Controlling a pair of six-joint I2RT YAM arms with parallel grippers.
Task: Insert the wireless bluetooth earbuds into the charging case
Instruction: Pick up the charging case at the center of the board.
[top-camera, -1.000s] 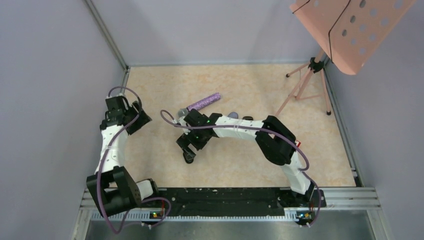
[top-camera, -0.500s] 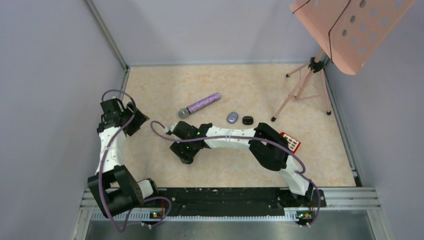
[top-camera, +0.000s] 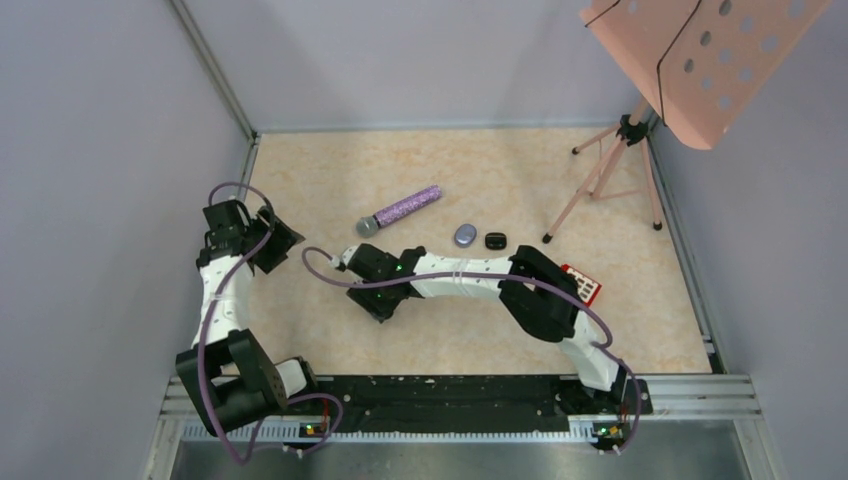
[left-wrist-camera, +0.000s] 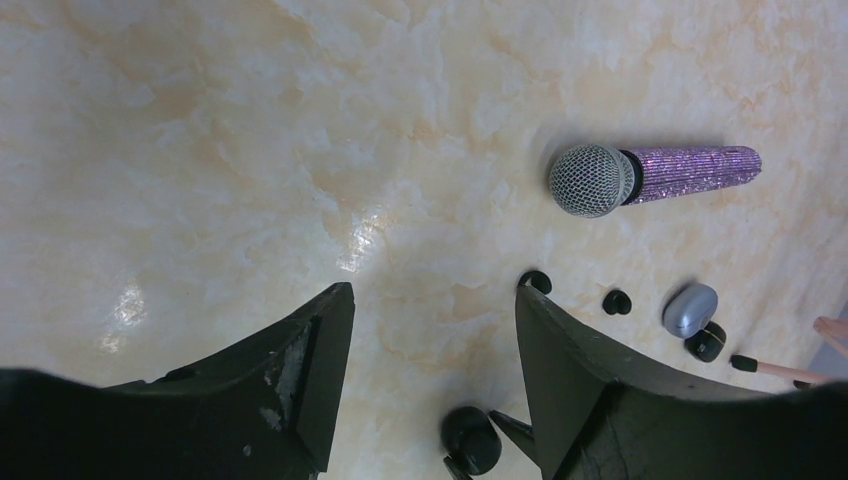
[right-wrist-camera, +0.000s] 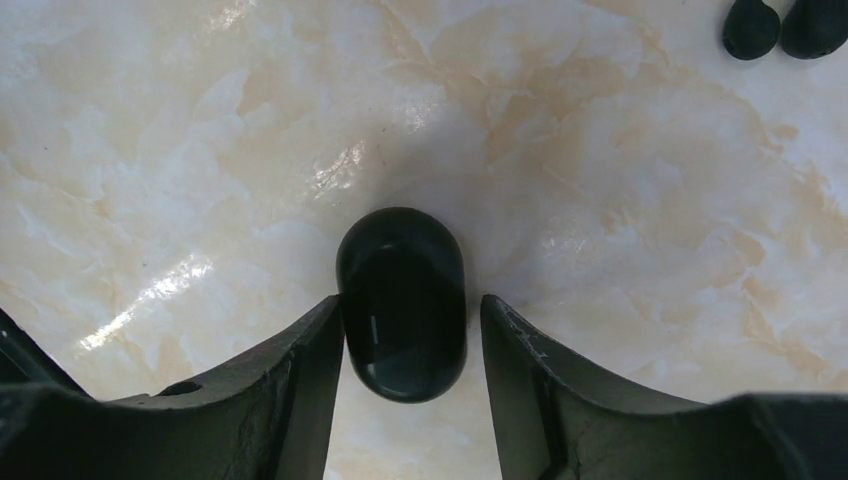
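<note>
1. The left hand (left-wrist-camera: 435, 292) hangs with jaws apart over bare worktop (top-camera: 330, 170), near the left wall.
2. The right hand (right-wrist-camera: 412, 302) straddles the black charging case (right-wrist-camera: 400, 270) toward the front left of the worktop, well away from every edge. One finger seems to touch it and the other shows a thin gap, so it is not clamped. The case lies flat, its long axis in line with the fingers.
3. Two black earbuds (right-wrist-camera: 750, 27) lie with a clear gap between them, well apart from the case and too small to show which way they point.
4. Farther back lie the purple glitter microphone (top-camera: 405, 208), a grey oval case (top-camera: 464, 235) and a small black case (top-camera: 495, 240).
5. The pink music stand (top-camera: 700, 60) fills the back right corner.
</note>
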